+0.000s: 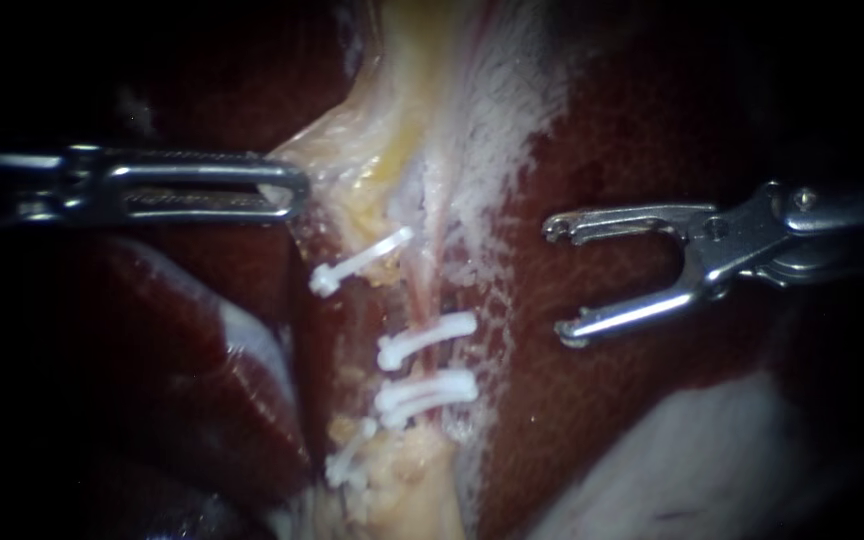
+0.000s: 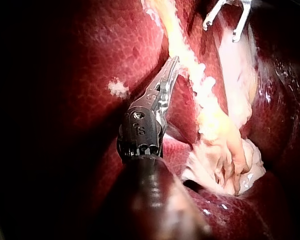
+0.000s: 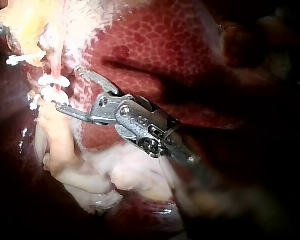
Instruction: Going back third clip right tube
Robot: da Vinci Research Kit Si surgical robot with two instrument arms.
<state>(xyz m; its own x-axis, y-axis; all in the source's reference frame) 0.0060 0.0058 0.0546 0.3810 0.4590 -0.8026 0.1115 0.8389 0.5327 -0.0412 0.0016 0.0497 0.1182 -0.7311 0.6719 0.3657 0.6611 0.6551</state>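
Endoscope view, left to right: left instrument left of the right tube, claw clenched on pale tissue; white clips sitting across that tube; right instrument right of it over liver, claw released, empty. Draw back straight away from the tube, clear of clips, without brushing liver.

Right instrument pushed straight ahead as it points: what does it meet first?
Open-jawed, the right instrument would likely meet the white-speckled tissue first, then the thin pink tube; depth is unclear.
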